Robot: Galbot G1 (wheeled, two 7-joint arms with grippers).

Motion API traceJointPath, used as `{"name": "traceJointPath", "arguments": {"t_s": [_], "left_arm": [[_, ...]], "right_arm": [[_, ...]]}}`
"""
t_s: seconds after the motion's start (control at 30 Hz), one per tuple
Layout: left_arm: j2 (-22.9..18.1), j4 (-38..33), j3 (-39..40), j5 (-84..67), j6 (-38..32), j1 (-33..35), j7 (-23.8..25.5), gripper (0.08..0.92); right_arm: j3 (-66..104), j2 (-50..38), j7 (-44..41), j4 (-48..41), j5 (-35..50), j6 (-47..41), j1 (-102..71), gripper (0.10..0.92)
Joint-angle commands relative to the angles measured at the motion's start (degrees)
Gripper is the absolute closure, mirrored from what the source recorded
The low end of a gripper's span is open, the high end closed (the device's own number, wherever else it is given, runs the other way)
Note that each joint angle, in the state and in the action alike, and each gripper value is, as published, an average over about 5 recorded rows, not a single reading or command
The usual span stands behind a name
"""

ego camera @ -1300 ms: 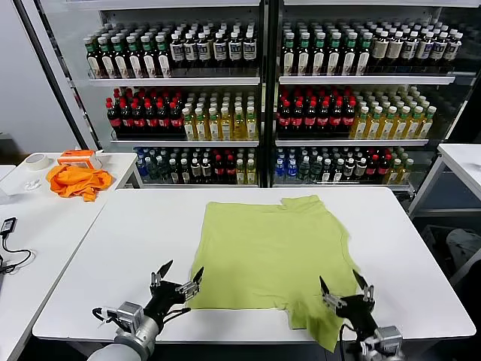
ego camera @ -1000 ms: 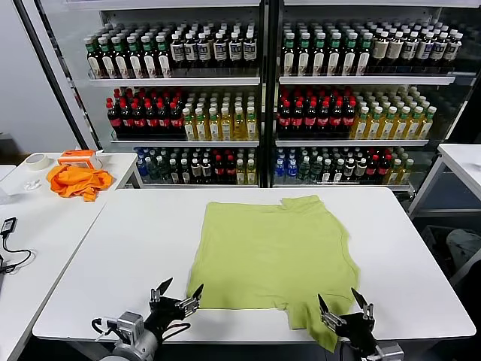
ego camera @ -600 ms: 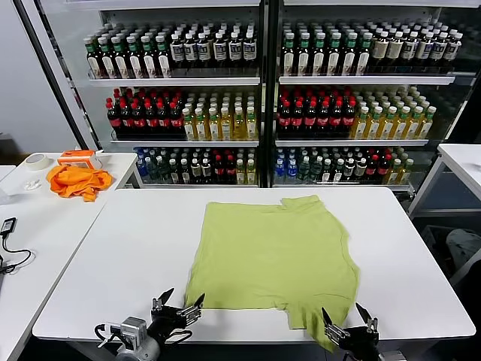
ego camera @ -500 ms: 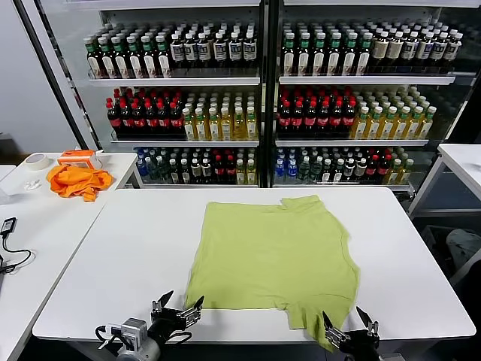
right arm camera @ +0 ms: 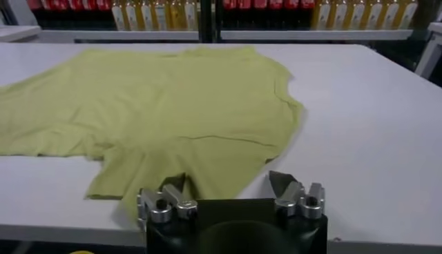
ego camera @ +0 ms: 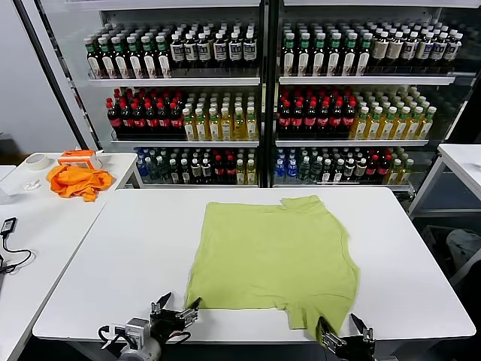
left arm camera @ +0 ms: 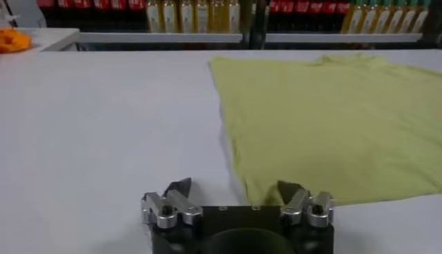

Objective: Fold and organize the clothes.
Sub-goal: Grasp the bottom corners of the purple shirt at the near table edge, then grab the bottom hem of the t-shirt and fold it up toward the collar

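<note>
The clothes are one lime T-shirt (ego camera: 274, 259) lying flat on the white table (ego camera: 128, 248), its collar towards the right and a sleeve hanging over the near edge. My left gripper (ego camera: 174, 310) sits low at the shirt's near left corner. In the left wrist view this gripper (left arm camera: 235, 188) is open, with the corner of the T-shirt (left arm camera: 331, 124) between its fingers. My right gripper (ego camera: 343, 333) is at the near right sleeve. Seen from the right wrist, the gripper (right arm camera: 228, 181) is open astride the edge of the T-shirt (right arm camera: 173, 110).
An orange cloth (ego camera: 78, 180), a tape roll (ego camera: 35, 161) and an orange-white box (ego camera: 79, 157) lie on a side table at the left. Glass-door coolers full of bottles (ego camera: 263, 98) stand behind. Another white table (ego camera: 462, 162) is at the right.
Both grippers have come down and back to the table's near edge, ending at the shirt's near corners. Their fingers stand a little closer together than before.
</note>
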Motion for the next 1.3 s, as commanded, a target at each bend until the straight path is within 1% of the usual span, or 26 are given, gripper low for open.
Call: {"name": "traceJointPath", "arguments": {"t_s": [0.03,0.33,0.5,0.6,0.67,0.77,1.07,1.3], "left_arm": [[0.00,1.87,1.01,1.68,0.09,-0.10,0.06,0.371],[-0.72,2.65,1.65,1.96,-0.87,-0.58,2.36,0.631],[-1.35,2.11,2.54,0.87,-3.26,-0.99,3.46,0.779],[-1.26,0.29,2.30,-0.31,-3.90,-1.19,2.58,0.863],[-0.67,-1.71,1.55,-0.76,-3.62,-0.81,1.73,0.901],[0.59,-4.76,0.04,-1.28,-3.40,0.97,0.94,0.917],[3.26,-11.84,-3.74,-1.86,-3.54,7.86,0.61,0.917],[4.61,-15.53,-6.40,-1.89,-2.98,14.33,0.73,0.917]], "right_arm": [[-0.52,0.09,0.02,-0.56,1.63,-0.51,-0.01,0.508],[-0.95,0.19,-1.03,-0.83,0.59,0.92,1.43,0.760],[-1.10,0.18,-1.13,-0.53,0.70,1.42,1.86,0.893],[-0.75,0.04,-0.93,0.90,0.75,1.27,1.82,0.919],[-0.31,-0.15,-0.66,2.51,0.87,0.68,1.55,0.919],[0.41,-0.66,-0.44,5.17,1.34,-0.48,0.47,0.919],[2.90,-2.38,-0.65,12.04,2.44,-2.86,-6.68,0.919],[3.52,-2.75,-0.70,14.62,1.87,-4.35,-10.67,0.919]]}}
